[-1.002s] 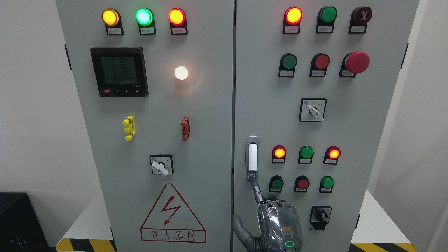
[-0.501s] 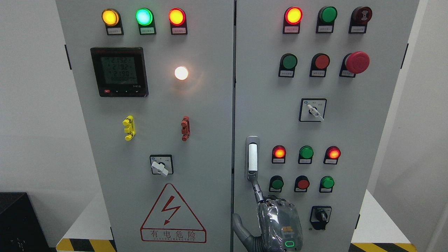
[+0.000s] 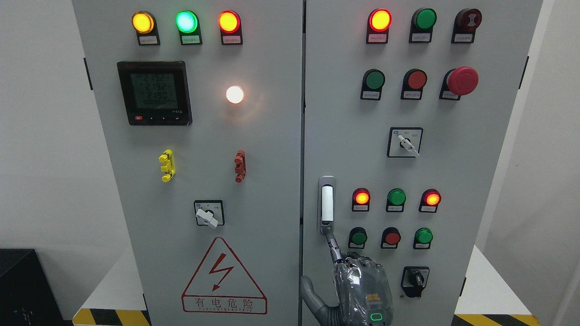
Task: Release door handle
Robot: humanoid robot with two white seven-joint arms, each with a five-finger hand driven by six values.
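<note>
**Finger at the foot of the door handle**

From the head view, one robot hand point(image 3: 360, 290) rose from the bottom edge, right of the middle. By where its arm entered it was taken as the right hand, though the arm itself lay mostly out of frame. One finger point(image 3: 333, 246) stretched up and to the left, its tip touching the lower end of the door handle point(image 3: 326, 204). The thumb point(image 3: 310, 294) stuck out to the left, away from the palm. The other fingers were hidden behind the back of the hand, so whether they were curled could not be told. Nothing was wrapped around the handle; only that fingertip met it.

The handle stood upright on the left edge of the right cabinet door point(image 3: 453, 172), just beside the seam between the two doors, with a row of red and green buttons point(image 3: 396, 198) to its right. On the left door point(image 3: 204, 136) sat a meter point(image 3: 154, 93), a lit white lamp point(image 3: 234, 94) and a red warning triangle point(image 3: 223, 276).
</note>
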